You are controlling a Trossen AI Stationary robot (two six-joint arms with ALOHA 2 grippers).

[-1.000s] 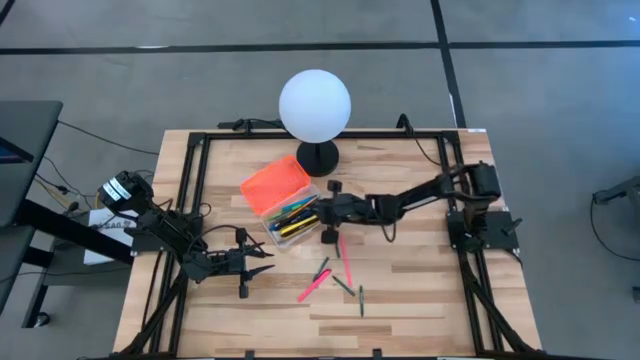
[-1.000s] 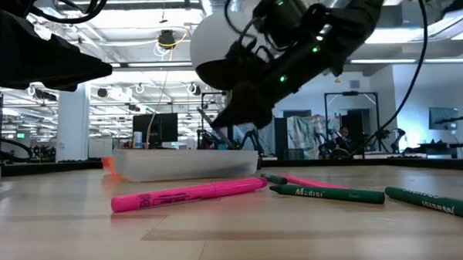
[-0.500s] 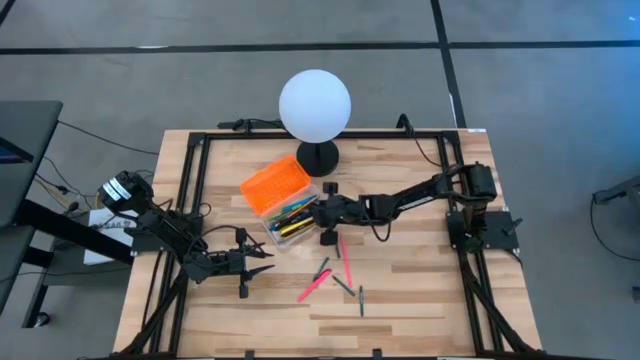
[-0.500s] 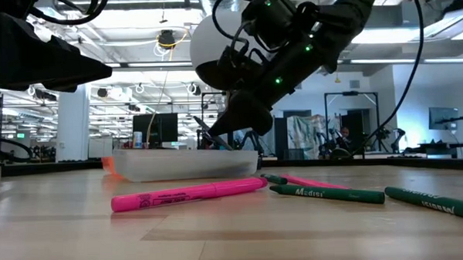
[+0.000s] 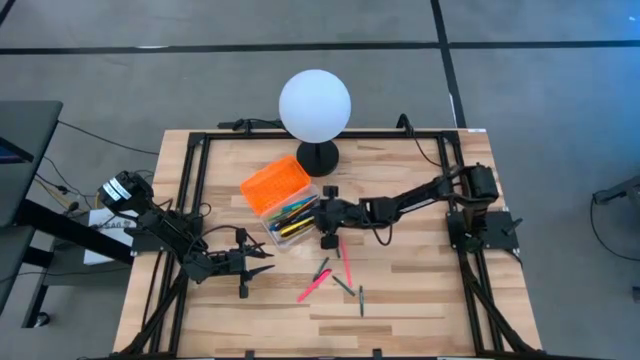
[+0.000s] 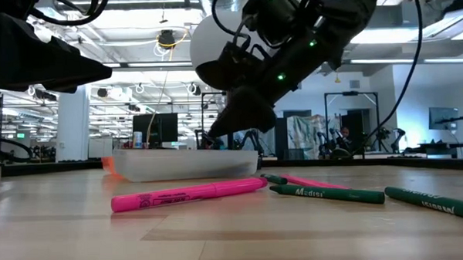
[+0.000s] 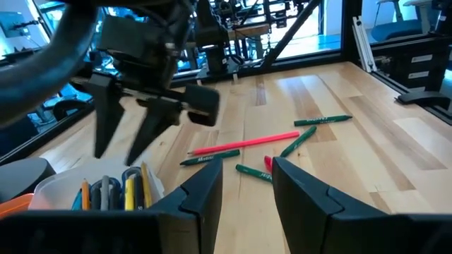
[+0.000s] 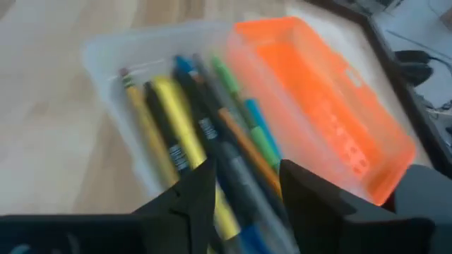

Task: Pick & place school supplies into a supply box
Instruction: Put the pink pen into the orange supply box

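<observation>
a pale wooden tabletop (image 5: 420, 290) of joined planks, edged by a black frame. near its middle lies the supply box (image 5: 292, 222), its clear body full of pens, with the orange lid (image 5: 274, 184) open beside it. behind it stands a white globe lamp (image 5: 315, 105) on a black base. toward the front edge lie loose a pink marker (image 5: 316, 287), another pink pen (image 5: 346, 264) and several green pens (image 5: 343, 286).

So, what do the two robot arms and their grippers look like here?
Both arms are dark, jointed and slim, with black cables running along them. The right gripper sits on a housing with small green lights. The left gripper has two dark, wedge-shaped fingers.
</observation>
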